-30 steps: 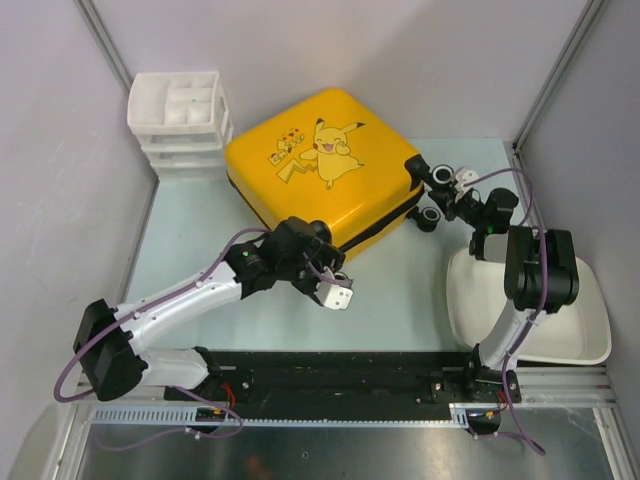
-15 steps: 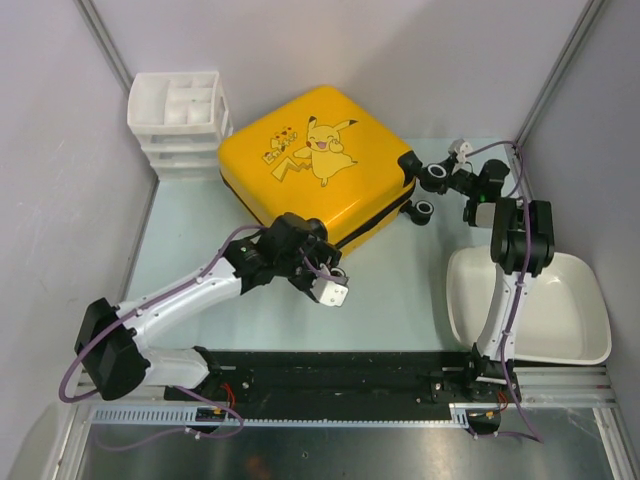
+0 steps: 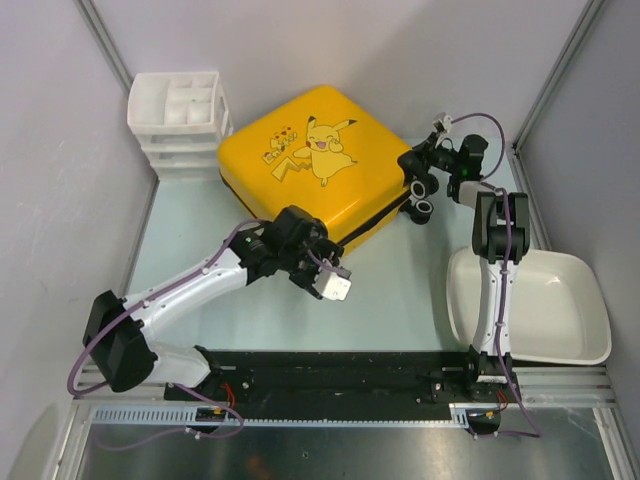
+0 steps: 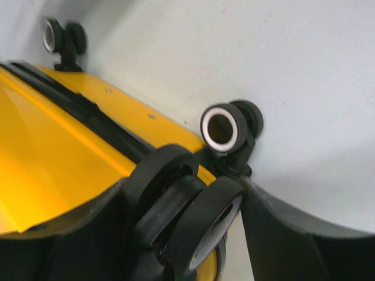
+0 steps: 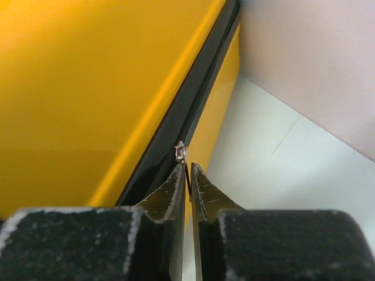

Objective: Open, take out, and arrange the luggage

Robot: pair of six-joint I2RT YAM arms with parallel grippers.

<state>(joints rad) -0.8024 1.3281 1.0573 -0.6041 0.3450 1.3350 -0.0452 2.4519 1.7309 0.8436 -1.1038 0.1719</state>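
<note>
Luggage: A large yellow hard-shell suitcase with a cartoon Pikachu print (image 3: 300, 185) lay flat and closed on the table, printed shell up.
Heading: It sat diagonally. Its wheeled end faced the right arm's side, and its opposite end pointed at a white plastic drawer unit (image 3: 180, 125) just beside its far-left corner. The axis between those two ends was its long one, though from above the outline looked almost square.
Left gripper: The left gripper (image 3: 335, 285) was at the suitcase's near corner. Its jaws stood wide and were clamped on a black double caster wheel (image 4: 187, 228) of the suitcase.
Right gripper: The right gripper (image 3: 425, 158) was at the suitcase's far wheeled corner, jaws together. Its tips met a small silver zip pull (image 5: 180, 152) on the black seam. I could not tell whether they pinched it.
Surface: The pale blue-green tabletop (image 3: 200, 250) was smooth and matte.
Room: Plain grey-white wall panels (image 3: 400, 60) enclosed the suitcase's far and lateral sides.
Tub: A white plastic tub (image 3: 560, 300) sat apart from the wheeled end, nearer the arm bases.
Top view alone: It showed the print, the drawer unit, the tub and both arms.
Left wrist view alone: It showed a second wheel (image 4: 224, 127) just beyond the gripped one and a third (image 4: 61, 38) far along the seam.
Right wrist view alone: It showed the zip pull, which was too small to see from above.
</note>
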